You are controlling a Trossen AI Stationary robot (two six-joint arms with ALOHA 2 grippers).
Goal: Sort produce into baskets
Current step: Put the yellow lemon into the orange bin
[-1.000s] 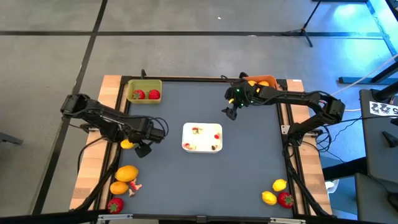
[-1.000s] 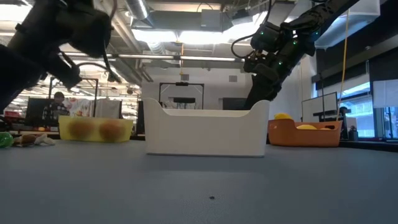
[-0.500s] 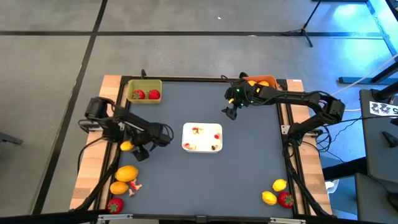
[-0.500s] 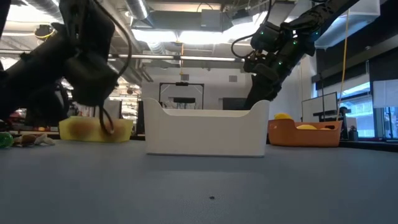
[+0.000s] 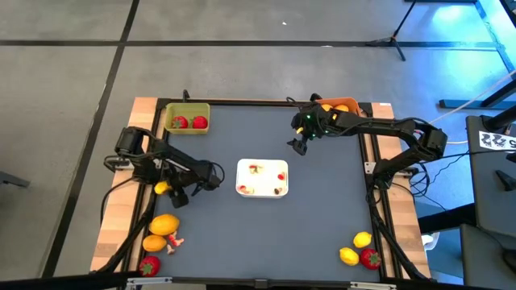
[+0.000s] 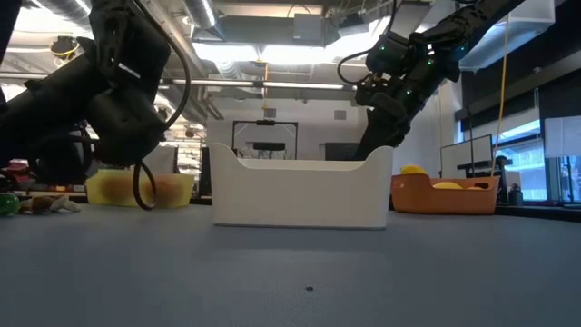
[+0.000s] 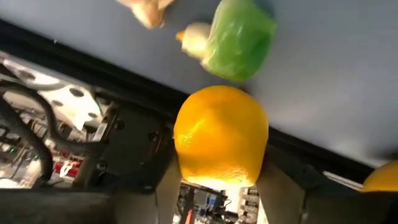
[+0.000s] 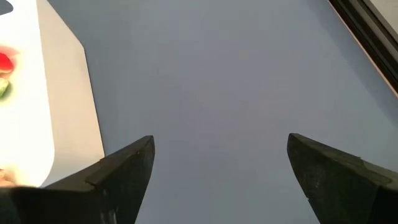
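Note:
A yellow-orange fruit lies at the left edge of the dark mat. My left gripper is down at it, and in the left wrist view the fruit fills the gap between the fingers. My right gripper hangs open over bare mat near the orange basket, which holds yellow fruits. The yellow-green basket at the far left holds two red strawberries. More produce lies at the near left corner and the near right corner. My left gripper has the yellow-orange fruit pinched by its two opposite sides between the two fingers. The fingers slant down at it from the side toward the table's middle. The fruit sits over the mat's left border; I cannot tell whether it is lifted clear.
A deep white bin with small scraps stands mid-table, between the arms. A green toy vegetable lies on the mat just beyond the held fruit. A black frame and wooden strips border the mat.
My left gripper has sunk toward the mat and tipped further down, ending at the yellow-orange fruit by the left edge. The left arm's elbow has swung toward the table. The fruit lies where it did.

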